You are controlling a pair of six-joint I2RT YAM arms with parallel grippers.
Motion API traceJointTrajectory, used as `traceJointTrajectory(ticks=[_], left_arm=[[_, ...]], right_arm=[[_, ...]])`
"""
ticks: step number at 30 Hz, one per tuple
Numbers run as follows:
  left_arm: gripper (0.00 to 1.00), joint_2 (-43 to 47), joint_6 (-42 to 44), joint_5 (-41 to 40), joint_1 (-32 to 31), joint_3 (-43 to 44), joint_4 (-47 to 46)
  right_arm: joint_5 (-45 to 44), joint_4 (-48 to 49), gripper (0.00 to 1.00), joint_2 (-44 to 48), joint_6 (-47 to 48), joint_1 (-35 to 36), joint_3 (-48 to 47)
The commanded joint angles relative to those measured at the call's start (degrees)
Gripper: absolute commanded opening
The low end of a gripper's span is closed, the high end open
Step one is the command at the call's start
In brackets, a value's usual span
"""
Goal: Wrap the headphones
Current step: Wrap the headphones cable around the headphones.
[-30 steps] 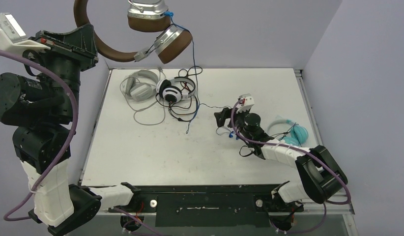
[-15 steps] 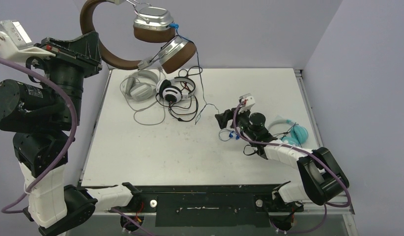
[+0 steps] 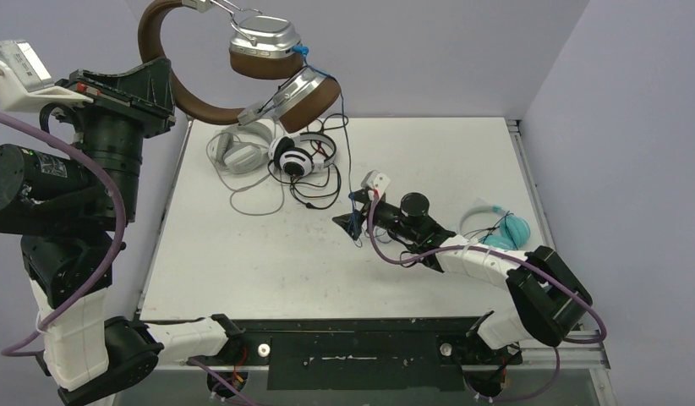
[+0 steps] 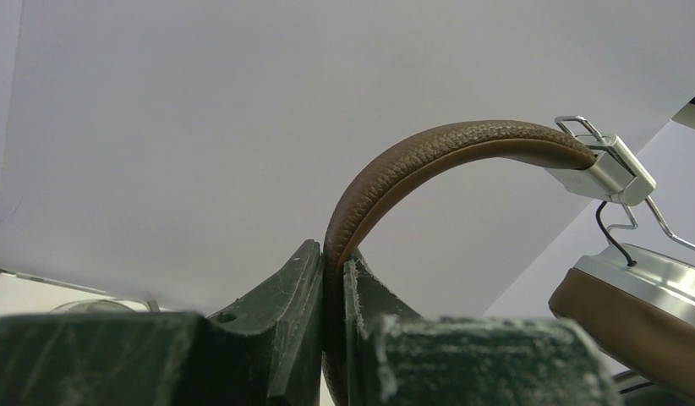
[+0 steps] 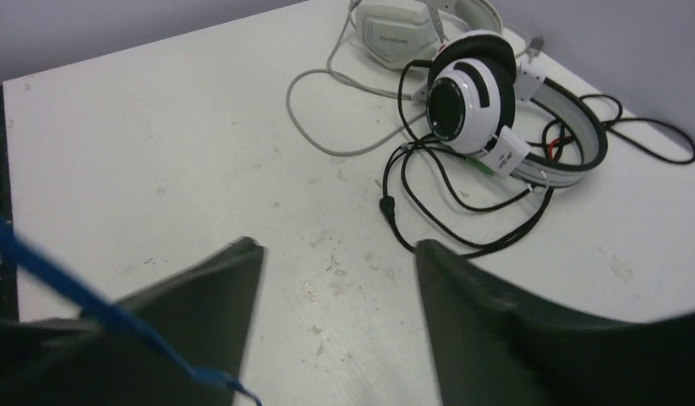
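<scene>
My left gripper [image 4: 334, 262] is shut on the leather band [image 4: 446, 148] of the brown headphones [image 3: 268, 63] and holds them high over the table's back left corner. Their blue cable [image 3: 348, 152] hangs down to the table. My right gripper [image 3: 346, 222] is low at mid-table beside the cable's lower end. It stands open [image 5: 337, 254] with bare table between its fingers. The blue cable [image 5: 73, 288] runs across the outside of its left finger. The black-and-white headphones [image 3: 295, 156] and the pale grey headphones [image 3: 238, 148] lie at the back left. The light teal headphones [image 3: 506, 228] lie at the right.
Loops of black cable [image 3: 323, 190] and grey cable [image 3: 255, 203] spread out from the two headsets at the back left, just beyond my right gripper. A black rail [image 3: 352, 334] runs along the table's near edge. Walls close the back and the right side.
My right gripper has swung left across the table to the hanging blue cable's lower end, and its jaws have narrowed slightly. The brown headphones have shifted a little down and right.
</scene>
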State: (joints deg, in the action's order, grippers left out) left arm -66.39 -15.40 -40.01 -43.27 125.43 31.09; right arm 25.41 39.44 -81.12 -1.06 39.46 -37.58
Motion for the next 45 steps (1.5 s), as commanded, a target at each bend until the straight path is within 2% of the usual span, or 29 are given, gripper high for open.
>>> traceJointTrajectory(ticks=[1, 3, 4, 5, 8, 11, 16, 19, 26, 31, 34, 37, 40, 45], left_arm=[[0.01, 0.7, 0.1, -1.5, -1.0, 0.3, -6.0], [0.01, 0.7, 0.5, -2.0, -1.2, 0.2, -6.0], [0.01, 0.8, 0.9, -2.4, -1.3, 0.3, -6.1], [0.01, 0.9, 1.3, -2.9, -1.4, 0.1, -6.2], [0.01, 2.0, 3.1, -5.7, -1.9, -1.6, -7.7], [0.01, 4.6, 6.1, -9.8, -2.0, -6.4, -11.3], [0.01, 9.8, 12.9, -18.3, -2.5, -15.0, -18.5], [0.0, 12.2, 17.0, -22.0, -3.1, -18.5, -22.7], [0.0, 14.4, 23.6, -28.7, -5.0, -20.7, -27.7], [0.0, 18.6, 33.9, -34.3, -6.2, -24.9, -41.0], [0.0, 20.3, 38.5, -36.3, -7.4, -26.3, -45.6], [0.0, 21.2, 37.9, -36.1, -8.5, -27.9, -44.5], [0.0, 19.8, 32.9, -36.2, -9.8, -28.6, -37.2], [0.0, 15.7, 17.3, -33.3, -13.2, -29.6, -19.5]], right_arm=[[2.0, -0.5, 0.52, -1.4, 1.1, 0.6, -5.3], [2.0, -0.9, 0.16, -0.9, -1.0, 0.5, -6.0], [0.8, -0.4, 0.04, -0.4, -2.4, 0.2, -5.7], [-1.8, 0.2, 0.0, 0.5, -3.8, -0.1, -5.0], [-9.3, 1.0, 0.0, 2.2, -10.6, -4.7, -2.5], [-13.2, -1.5, 0.0, 4.4, -20.8, -15.4, -0.5], [-31.1, -20.4, 0.0, 9.3, -35.1, -29.1, 0.4], [-34.8, -26.6, 0.0, 10.4, -39.5, -34.7, 0.6], [-42.6, -36.2, 0.0, 10.8, -44.0, -38.7, -1.1], [-40.7, -40.9, 0.0, 8.2, -46.0, -42.7, -3.5], [-38.9, -40.9, 0.0, 7.2, -45.0, -43.2, -4.2], [-32.9, -36.7, 0.0, 7.2, -40.3, -43.1, -4.3], [-26.2, -32.9, 0.03, 8.2, -35.7, -42.1, -4.6], [-29.4, -38.9, 0.02, 9.3, -28.9, -36.9, -15.9]])
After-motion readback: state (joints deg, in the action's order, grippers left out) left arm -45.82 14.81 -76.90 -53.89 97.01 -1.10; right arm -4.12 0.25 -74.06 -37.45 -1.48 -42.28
